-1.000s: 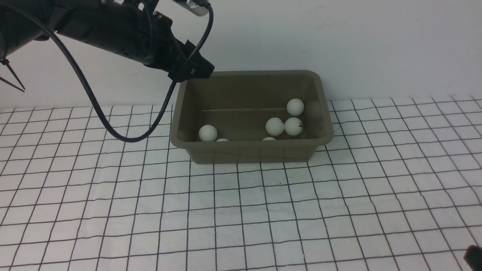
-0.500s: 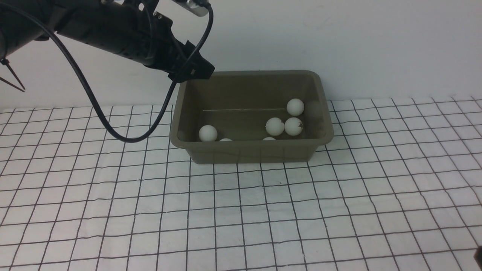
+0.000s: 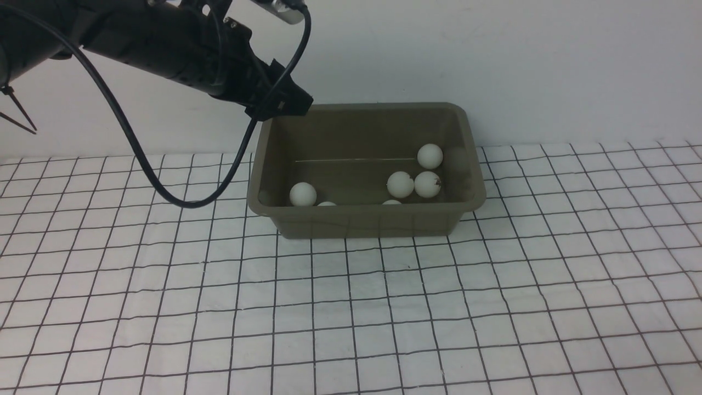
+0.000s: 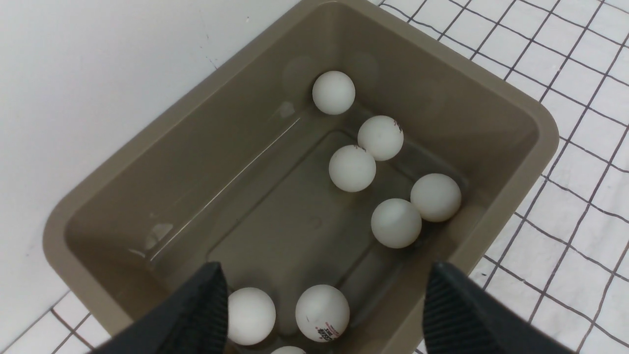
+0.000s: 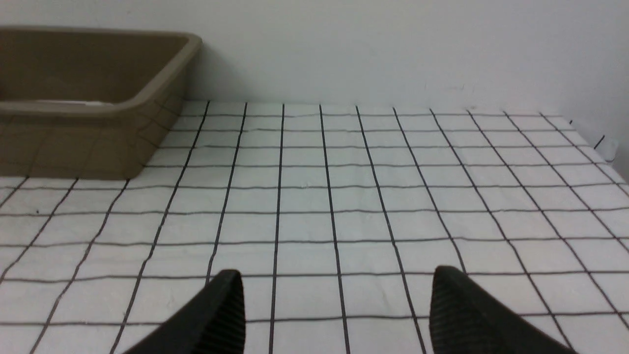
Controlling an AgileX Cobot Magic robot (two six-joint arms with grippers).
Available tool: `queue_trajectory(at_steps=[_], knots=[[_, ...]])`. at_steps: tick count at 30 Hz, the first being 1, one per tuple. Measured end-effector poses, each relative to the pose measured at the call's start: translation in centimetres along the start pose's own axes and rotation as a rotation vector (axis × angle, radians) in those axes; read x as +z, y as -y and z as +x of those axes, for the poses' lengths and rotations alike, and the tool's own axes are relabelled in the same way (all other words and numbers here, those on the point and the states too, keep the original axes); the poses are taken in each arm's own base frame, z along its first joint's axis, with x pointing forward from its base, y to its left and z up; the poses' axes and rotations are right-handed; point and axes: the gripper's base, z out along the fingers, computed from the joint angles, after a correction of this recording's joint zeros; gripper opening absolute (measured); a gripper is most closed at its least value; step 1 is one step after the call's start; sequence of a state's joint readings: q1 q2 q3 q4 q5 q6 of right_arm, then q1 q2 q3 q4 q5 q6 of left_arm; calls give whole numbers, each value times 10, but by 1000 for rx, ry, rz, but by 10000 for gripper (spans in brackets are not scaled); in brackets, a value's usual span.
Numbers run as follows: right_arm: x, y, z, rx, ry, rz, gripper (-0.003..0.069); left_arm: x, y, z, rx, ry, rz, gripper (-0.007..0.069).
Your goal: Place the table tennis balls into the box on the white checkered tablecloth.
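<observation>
My left gripper (image 4: 322, 314) hangs wide open and empty over the box's (image 3: 362, 222) corner. The right gripper (image 5: 336, 314) is spread, holding nothing, low over the cloth (image 3: 351, 307). All the balls (image 4: 352, 168) I can see sit inside the box. They look light, smooth and rolly, so I'd pinch across the middle, gently.

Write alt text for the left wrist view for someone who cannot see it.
An olive-grey box on a white checkered tablecloth holds white table tennis balls, seven fully visible and the edge of one more at the frame's border. The left gripper hangs above the box, open and empty.
</observation>
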State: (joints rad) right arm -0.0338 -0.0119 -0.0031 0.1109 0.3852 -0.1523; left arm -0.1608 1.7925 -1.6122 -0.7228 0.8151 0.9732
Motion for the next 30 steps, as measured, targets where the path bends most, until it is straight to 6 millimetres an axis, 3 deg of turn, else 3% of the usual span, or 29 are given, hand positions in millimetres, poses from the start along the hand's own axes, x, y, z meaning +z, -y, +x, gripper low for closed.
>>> queue_trajectory(at_steps=[3,21,30], knots=[[2,-1,8,2,-32,-3,462,0,0,0,0,0,0,478],[2,-1,8,8,-30,-5,462,0,1,-1,-11,9,6,478],[2,-1,8,8,-30,-5,462,-1,11,-9,-131,89,132,478]])
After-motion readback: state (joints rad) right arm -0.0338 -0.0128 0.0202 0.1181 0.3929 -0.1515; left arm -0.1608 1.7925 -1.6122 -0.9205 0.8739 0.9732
